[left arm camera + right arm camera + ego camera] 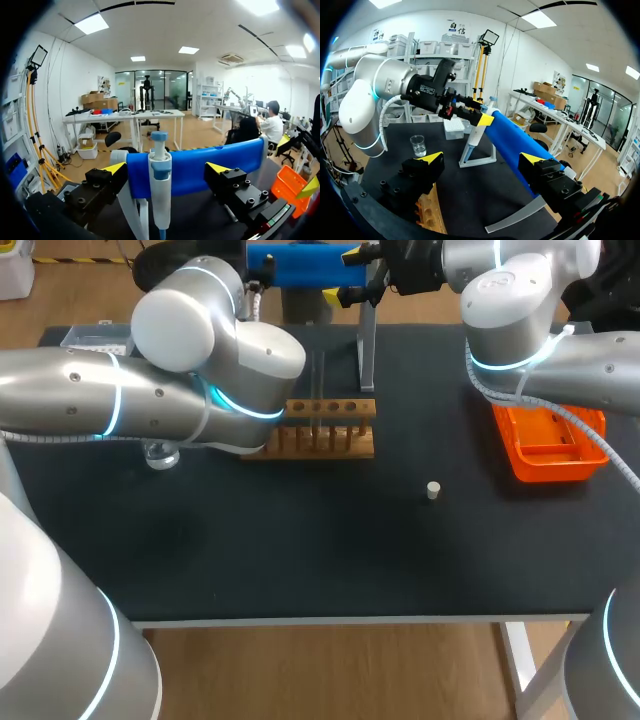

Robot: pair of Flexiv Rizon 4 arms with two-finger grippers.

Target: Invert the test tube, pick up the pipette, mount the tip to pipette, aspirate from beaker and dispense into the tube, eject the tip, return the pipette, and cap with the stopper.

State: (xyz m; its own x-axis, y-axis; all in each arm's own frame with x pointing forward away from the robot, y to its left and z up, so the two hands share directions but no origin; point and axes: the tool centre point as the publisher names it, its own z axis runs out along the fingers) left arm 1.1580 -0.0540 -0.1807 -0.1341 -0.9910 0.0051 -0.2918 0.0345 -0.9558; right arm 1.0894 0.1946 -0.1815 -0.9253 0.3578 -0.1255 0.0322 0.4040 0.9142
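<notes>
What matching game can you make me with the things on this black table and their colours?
Things:
1. stopper
2. tray
3. rack
4. beaker

Colours:
A. orange
B. clear, see-through
C. white
D. wood brown

Pairs: 1-C, 2-A, 3-D, 4-B.

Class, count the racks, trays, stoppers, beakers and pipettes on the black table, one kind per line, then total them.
Wooden rack: 1
Orange tray: 1
White stopper: 1
Glass beaker: 1
Pipette: 1
Total: 5
</notes>
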